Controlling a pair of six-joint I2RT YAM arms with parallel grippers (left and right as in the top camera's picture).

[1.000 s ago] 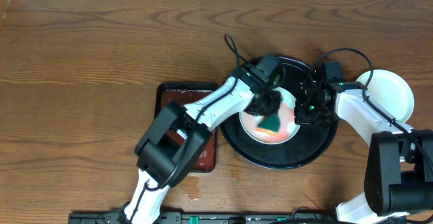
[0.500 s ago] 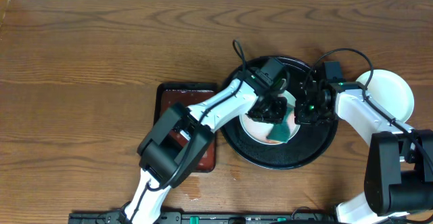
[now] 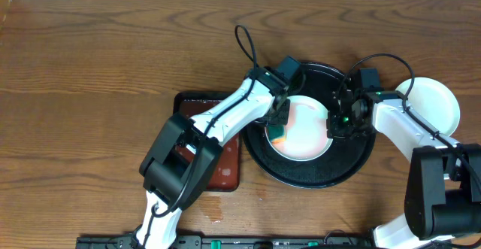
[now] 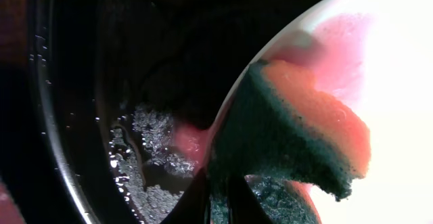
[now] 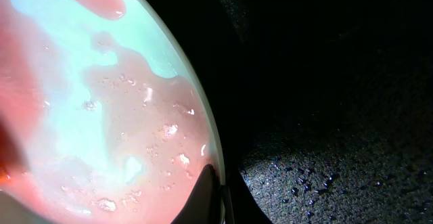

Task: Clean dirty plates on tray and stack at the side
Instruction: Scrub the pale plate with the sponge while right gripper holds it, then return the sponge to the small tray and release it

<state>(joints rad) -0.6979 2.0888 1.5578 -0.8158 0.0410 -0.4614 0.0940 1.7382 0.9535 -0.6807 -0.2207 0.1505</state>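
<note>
A pale mint plate point(image 3: 304, 129), smeared pink-red and wet, lies in the round black tray point(image 3: 353, 162). My left gripper point(image 3: 278, 125) is shut on a sponge point(image 3: 279, 135) with an orange face and dark green back, pressed on the plate's left edge; the sponge shows large in the left wrist view point(image 4: 298, 139). My right gripper point(image 3: 338, 121) is shut on the plate's right rim, which the right wrist view shows between its fingers point(image 5: 215, 183). The smeared plate fills the left half of the right wrist view point(image 5: 101, 102). A clean white plate point(image 3: 432, 102) lies on the table to the right of the tray.
A rectangular reddish-brown tray point(image 3: 225, 166) lies left of the black tray, under my left arm. The black tray's floor is wet with droplets point(image 5: 325, 176). The wooden table point(image 3: 98, 68) stretches to the left and back.
My left gripper has swept the sponge from the plate's lower middle to its left edge. The right gripper has kept its hold on the rim.
</note>
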